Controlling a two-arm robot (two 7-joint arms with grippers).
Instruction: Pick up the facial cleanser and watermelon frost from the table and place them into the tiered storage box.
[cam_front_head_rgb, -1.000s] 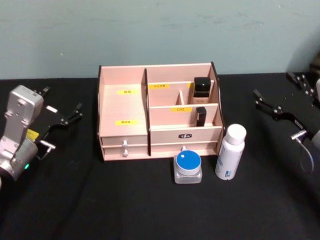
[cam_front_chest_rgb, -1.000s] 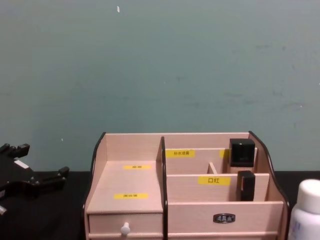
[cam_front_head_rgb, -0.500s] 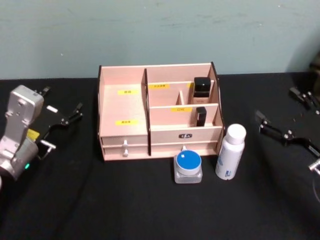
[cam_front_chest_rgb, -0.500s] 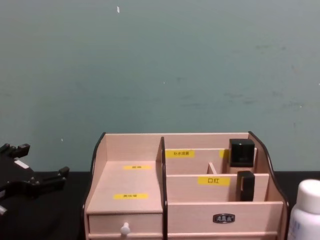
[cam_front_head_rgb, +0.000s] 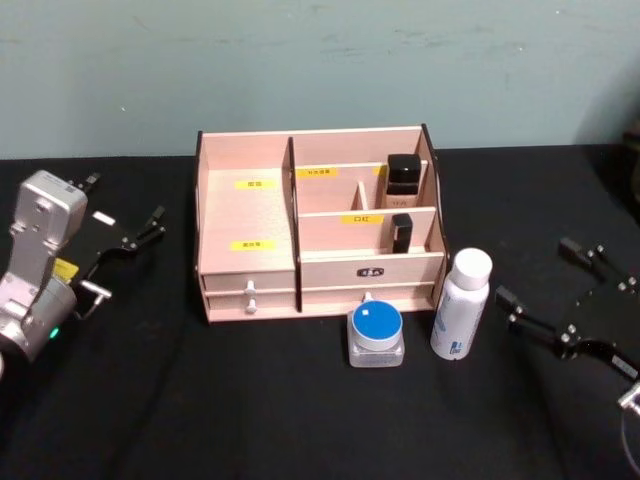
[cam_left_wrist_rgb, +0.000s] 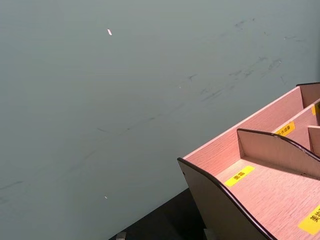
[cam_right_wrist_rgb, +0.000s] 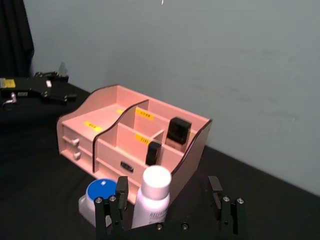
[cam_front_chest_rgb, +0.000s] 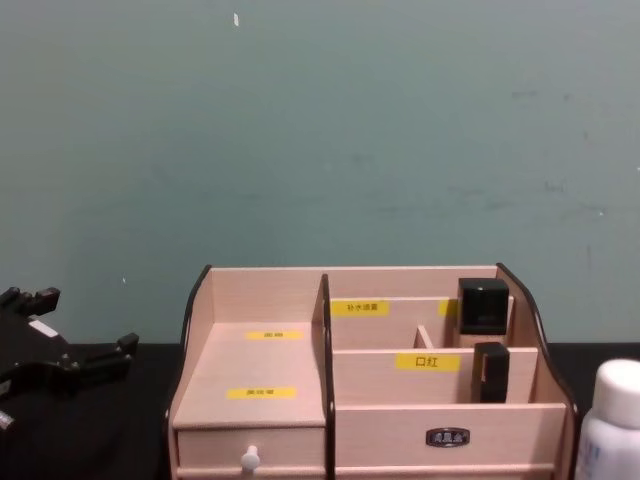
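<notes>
The facial cleanser (cam_front_head_rgb: 460, 305), a white bottle with a white cap, stands upright on the black table just right of the tiered storage box (cam_front_head_rgb: 245, 215). The watermelon frost (cam_front_head_rgb: 376, 333), a clear jar with a blue lid, sits in front of the box beside the bottle. My right gripper (cam_front_head_rgb: 532, 270) hangs open to the right of the bottle, apart from it. In the right wrist view the gripper (cam_right_wrist_rgb: 167, 182) frames the bottle (cam_right_wrist_rgb: 152, 197) from a distance, with the jar (cam_right_wrist_rgb: 100, 196) alongside. My left gripper (cam_front_head_rgb: 125, 197) rests open at the far left.
Two dark cosmetic items (cam_front_head_rgb: 403, 173) (cam_front_head_rgb: 402, 232) stand in the box's right compartments. The box's wide left tiers (cam_front_chest_rgb: 255, 360) hold nothing. The table is black cloth, with a grey-green wall behind it.
My right gripper has come in from the far right, closer to the white bottle. The left arm, bottle, jar and box have not moved.
</notes>
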